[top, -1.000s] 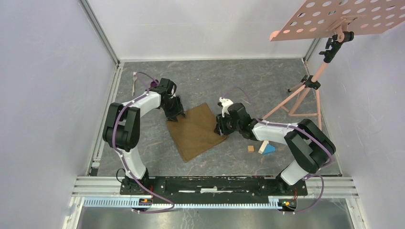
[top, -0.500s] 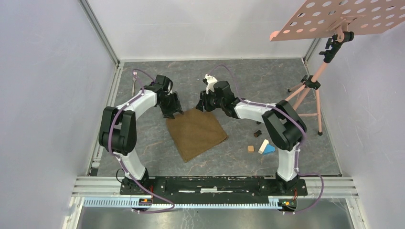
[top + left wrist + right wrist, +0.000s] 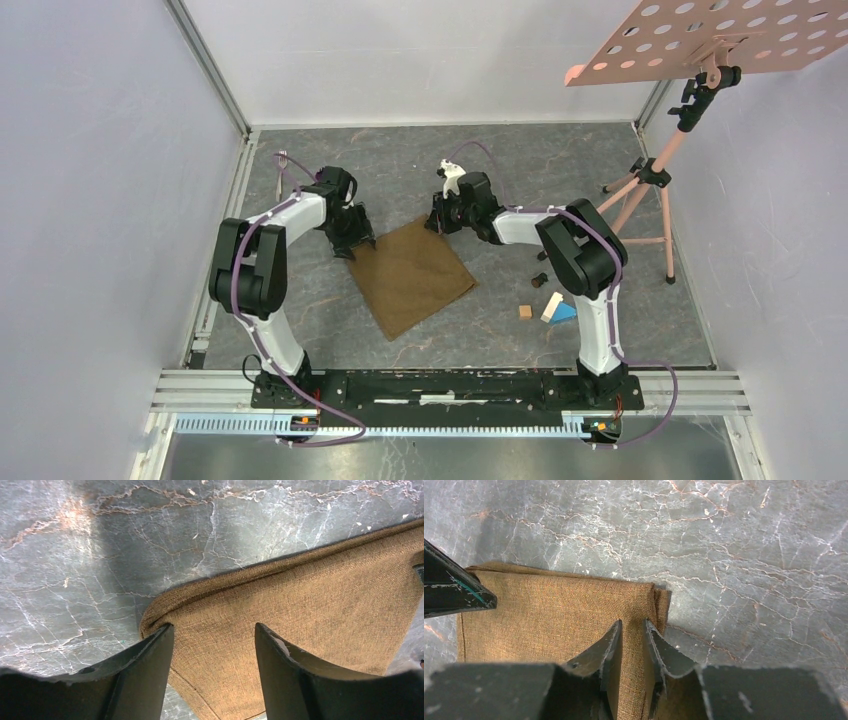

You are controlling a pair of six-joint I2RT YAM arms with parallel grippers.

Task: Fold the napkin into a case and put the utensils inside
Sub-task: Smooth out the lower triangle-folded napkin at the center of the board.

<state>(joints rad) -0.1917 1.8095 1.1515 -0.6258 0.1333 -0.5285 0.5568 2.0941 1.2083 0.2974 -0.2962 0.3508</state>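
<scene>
Napkin (image 3: 310,605) corner between parted jaws (left)

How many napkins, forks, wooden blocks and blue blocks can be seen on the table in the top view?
Napkin: 1
Fork: 1
Wooden blocks: 2
Blue block: 1
Total: 5
</scene>
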